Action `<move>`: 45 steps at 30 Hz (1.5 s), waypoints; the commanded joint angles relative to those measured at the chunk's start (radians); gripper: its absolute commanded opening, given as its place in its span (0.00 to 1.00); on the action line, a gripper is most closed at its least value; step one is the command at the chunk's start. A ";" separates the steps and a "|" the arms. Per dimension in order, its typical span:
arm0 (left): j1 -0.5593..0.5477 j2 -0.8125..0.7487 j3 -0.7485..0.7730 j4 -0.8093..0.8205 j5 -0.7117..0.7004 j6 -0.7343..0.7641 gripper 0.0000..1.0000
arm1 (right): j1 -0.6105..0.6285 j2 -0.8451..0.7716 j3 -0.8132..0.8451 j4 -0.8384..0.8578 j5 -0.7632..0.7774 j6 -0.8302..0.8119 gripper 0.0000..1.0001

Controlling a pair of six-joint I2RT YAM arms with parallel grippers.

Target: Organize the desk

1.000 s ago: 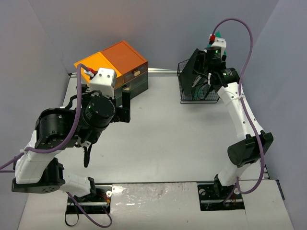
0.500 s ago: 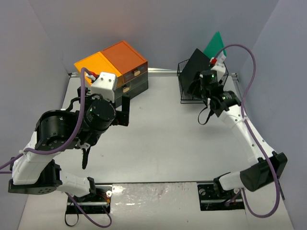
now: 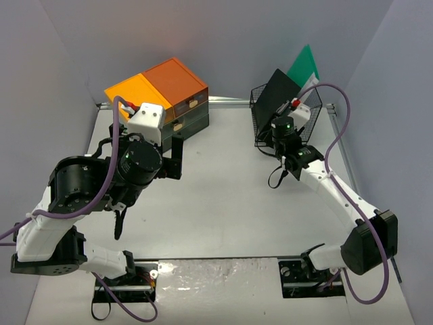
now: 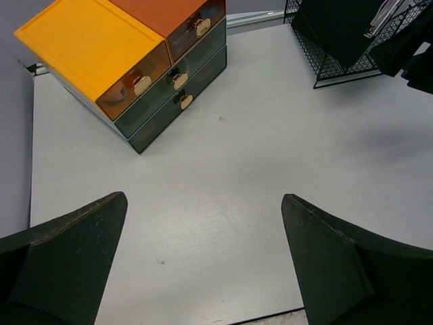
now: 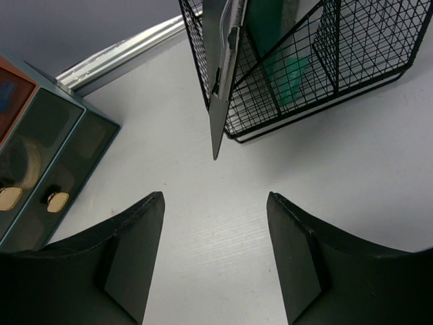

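Pale lavender-grey walls close the scene in on the left, back and right. The desk is matte white and fills the floor of this booth, spreading out in front of and to the right of the drawer unit. That unit has yellow and orange tops and stands at an angle in the back left corner. A thin metal rail runs along the desk's far edge from behind the drawer unit.

The left gripper hangs just in front of the drawer unit, its jaws spread wide with only bare tabletop between them.

Well to the right of the drawer unit, against the same rail, stands a black wire basket holding a dark board and a green sheet. The right gripper hovers in front of the basket, jaws apart and gripping nothing.
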 commanded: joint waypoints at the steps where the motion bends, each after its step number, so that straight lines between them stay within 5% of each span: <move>1: 0.006 -0.012 0.061 -0.046 -0.017 0.008 0.97 | 0.007 0.069 0.011 0.190 0.059 0.036 0.58; 17: 0.006 -0.044 0.025 -0.033 -0.039 0.008 0.97 | 0.005 0.239 0.117 0.228 0.091 0.058 0.54; 30: 0.008 -0.040 0.041 -0.032 -0.030 0.033 0.97 | 0.006 0.220 0.022 0.256 0.121 0.129 0.52; 45: 0.007 -0.052 0.028 -0.020 -0.032 0.036 0.97 | -0.017 0.226 0.100 0.133 0.109 0.151 0.50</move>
